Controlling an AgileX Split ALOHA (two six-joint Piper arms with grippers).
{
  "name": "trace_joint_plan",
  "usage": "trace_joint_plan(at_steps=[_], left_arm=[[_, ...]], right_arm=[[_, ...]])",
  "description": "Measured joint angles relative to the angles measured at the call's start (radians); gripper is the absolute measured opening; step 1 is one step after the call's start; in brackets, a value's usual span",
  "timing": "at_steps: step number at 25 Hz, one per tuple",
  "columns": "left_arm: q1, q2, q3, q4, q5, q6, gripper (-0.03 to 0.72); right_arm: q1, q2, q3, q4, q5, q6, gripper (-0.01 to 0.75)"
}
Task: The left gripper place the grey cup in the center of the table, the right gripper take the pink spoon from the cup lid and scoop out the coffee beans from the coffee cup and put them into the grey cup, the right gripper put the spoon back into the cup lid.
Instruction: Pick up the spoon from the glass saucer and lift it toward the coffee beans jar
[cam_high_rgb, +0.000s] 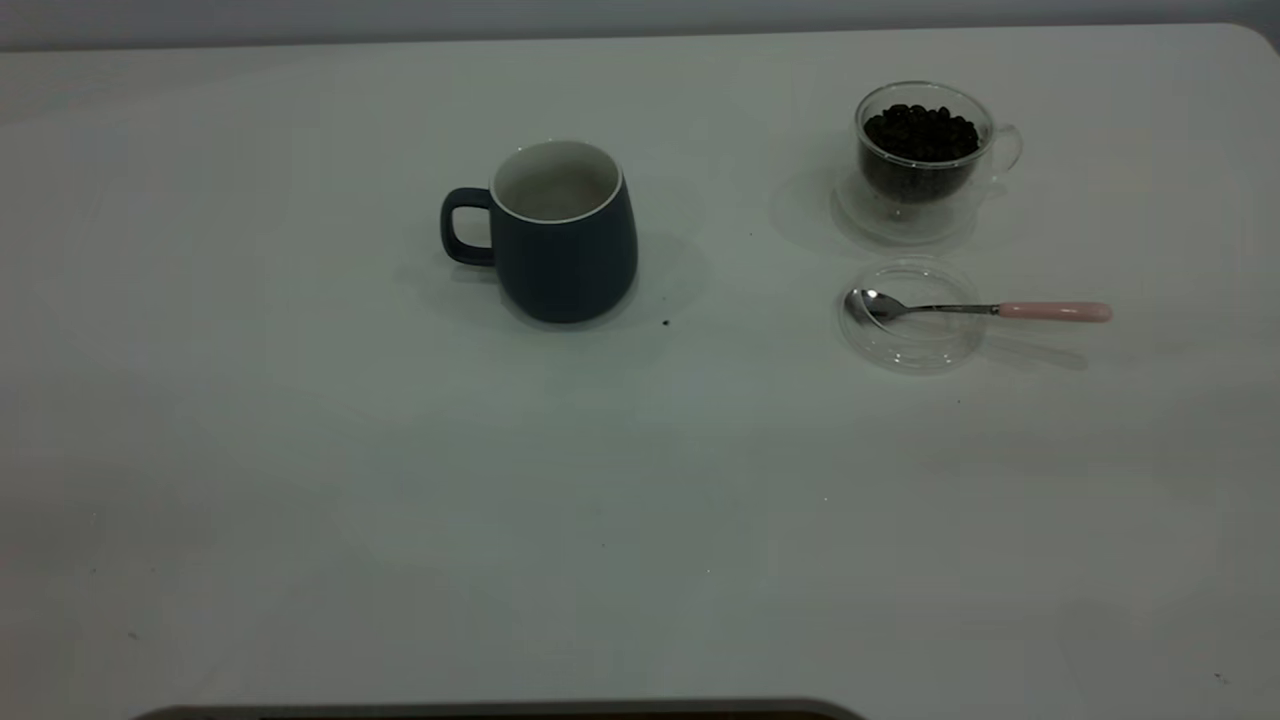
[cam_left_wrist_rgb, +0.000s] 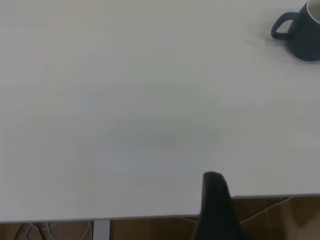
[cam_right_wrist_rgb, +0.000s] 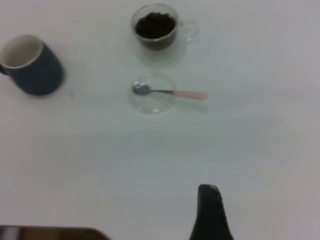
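Observation:
The grey cup (cam_high_rgb: 565, 240), a dark mug with a white inside and its handle toward the left, stands upright near the table's middle. It also shows in the left wrist view (cam_left_wrist_rgb: 300, 35) and the right wrist view (cam_right_wrist_rgb: 32, 65). At the far right a glass coffee cup (cam_high_rgb: 920, 150) (cam_right_wrist_rgb: 156, 27) holds dark coffee beans. In front of it lies the clear cup lid (cam_high_rgb: 915, 350) (cam_right_wrist_rgb: 152, 104). The pink spoon (cam_high_rgb: 980, 310) (cam_right_wrist_rgb: 170, 92) rests with its bowl in the lid, its handle pointing right. My left gripper (cam_left_wrist_rgb: 215, 200) and right gripper (cam_right_wrist_rgb: 210, 210) hang far back from everything, unseen from outside.
A small dark speck (cam_high_rgb: 666, 323) lies on the white table (cam_high_rgb: 300, 450) just right of the mug. In the left wrist view the table's near edge (cam_left_wrist_rgb: 150, 217) shows, with cables and brown floor below. A dark strip (cam_high_rgb: 500, 710) runs along the exterior view's lower edge.

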Motion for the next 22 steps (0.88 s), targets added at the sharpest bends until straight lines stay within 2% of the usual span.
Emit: trace_joint_plan(at_steps=[8,11,17,22], left_arm=[[0.0,0.0,0.0,0.0,0.0,0.0,0.569],[0.0,0.0,0.0,0.0,0.0,0.0,0.569],[0.0,0.0,0.0,0.0,0.0,0.0,0.569],[0.0,0.0,0.0,0.0,0.0,0.0,0.569]], right_arm=[[0.0,0.426,0.0,0.165,-0.377,-0.274,0.591],[0.0,0.615,0.0,0.216,-0.487,-0.364,0.591],[0.0,0.945,-0.003,0.432,-0.64,-0.625,0.591],[0.0,1.156,-0.087,0.649,-0.674,-0.887,0.591]])
